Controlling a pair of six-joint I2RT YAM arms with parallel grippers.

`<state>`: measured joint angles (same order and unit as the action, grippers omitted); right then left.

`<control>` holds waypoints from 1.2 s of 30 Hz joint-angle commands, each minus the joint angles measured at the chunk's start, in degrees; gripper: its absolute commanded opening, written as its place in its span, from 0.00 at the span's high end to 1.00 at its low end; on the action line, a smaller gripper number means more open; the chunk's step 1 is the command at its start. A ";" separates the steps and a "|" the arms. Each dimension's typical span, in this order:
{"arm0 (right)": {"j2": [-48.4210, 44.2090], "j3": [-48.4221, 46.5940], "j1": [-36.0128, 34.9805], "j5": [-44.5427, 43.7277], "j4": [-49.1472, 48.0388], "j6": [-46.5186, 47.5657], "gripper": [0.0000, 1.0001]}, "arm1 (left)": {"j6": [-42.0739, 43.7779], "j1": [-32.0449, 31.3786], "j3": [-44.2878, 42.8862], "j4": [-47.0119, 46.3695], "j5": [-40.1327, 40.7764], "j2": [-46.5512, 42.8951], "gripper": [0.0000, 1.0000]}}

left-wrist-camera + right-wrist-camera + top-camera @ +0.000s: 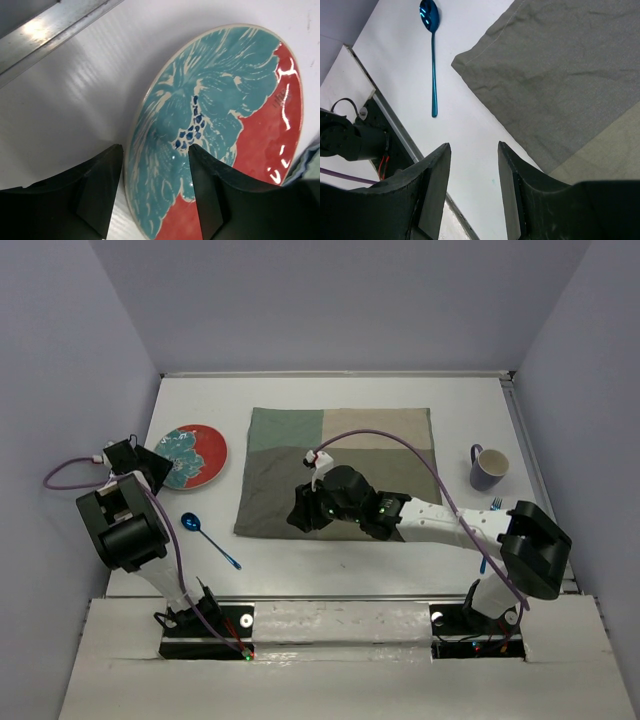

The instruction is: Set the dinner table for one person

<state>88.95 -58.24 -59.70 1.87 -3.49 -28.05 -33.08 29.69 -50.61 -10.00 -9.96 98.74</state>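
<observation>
A round plate (195, 454) (220, 80) with a teal flower on red lies at the far left of the white dinner table (330, 392). My left gripper (150, 468) (155, 147) is open and straddles the plate's near-left rim. One finger (215, 200) is over the plate's face and the other (95, 195) is outside the rim above the table. My right gripper (298, 515) (474, 145) is open and empty. It hovers over the front-left part of the olive-green placemat (340, 470) (560, 65).
A blue spoon (208, 538) (433, 65) lies on the table left of the placemat. A purple-grey mug (489, 468) stands at the right. A blue fork (494, 506) below it is partly hidden by my right arm. A metal rail (55, 30) borders the table near the plate.
</observation>
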 commanded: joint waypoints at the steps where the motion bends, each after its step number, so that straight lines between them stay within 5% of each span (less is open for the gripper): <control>1: 0.44 -0.30 -0.41 -1.34 -2.75 0.37 0.52 | -3.65 0.45 0.24 -4.67 -5.59 3.99 0.35; 6: 0.00 -0.12 -0.41 -1.61 -3.19 0.02 0.52 | -5.68 0.54 1.92 -8.98 -6.83 3.83 0.48; 13: -1.23 0.31 -0.41 -3.80 -3.19 0.02 0.53 | -6.91 0.72 4.03 -13.11 -9.46 3.13 1.00; 29: -8.17 4.88 3.89 -4.07 -4.86 0.46 0.48 | -24.74 1.33 11.41 -41.75 -19.22 -11.11 1.00; 36: -12.74 7.35 9.69 1.64 -5.04 0.46 0.41 | -27.21 0.90 8.42 -44.23 -23.26 -18.66 1.00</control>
<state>78.98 -51.75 -52.60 -0.23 -4.86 -27.88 -53.69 30.46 -37.80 -38.02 -26.20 89.84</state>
